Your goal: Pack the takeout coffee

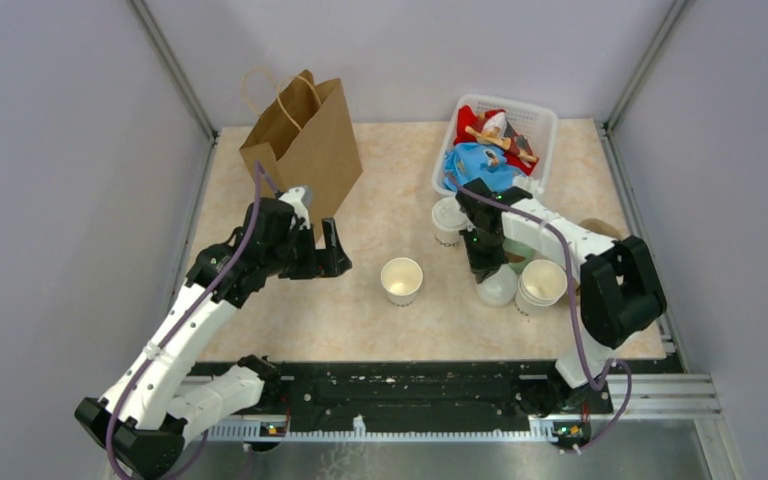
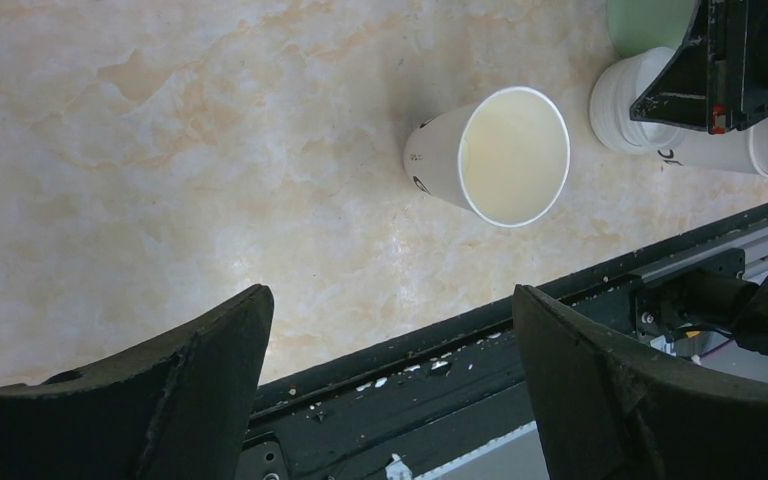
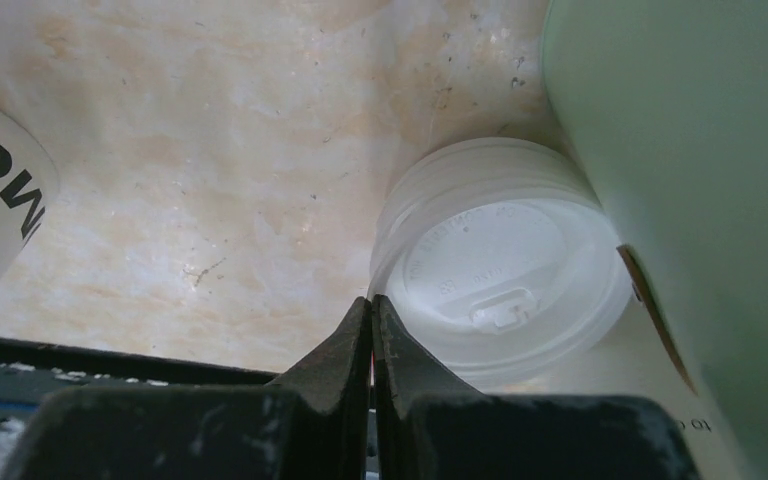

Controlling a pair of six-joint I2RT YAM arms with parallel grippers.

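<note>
Beneath the right pincer (image 3: 371,302), half-hidden lid stack (image 3: 505,262)

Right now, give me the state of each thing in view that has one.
takeout coffee cup: upright, lidless, empty.
paper bag: standing upright.
lid stack: flat on table, spout side up.
nested cups: upright, lidless.
left pincer: open, empty.
right pincer: shut on lid stack's rim.
</note>
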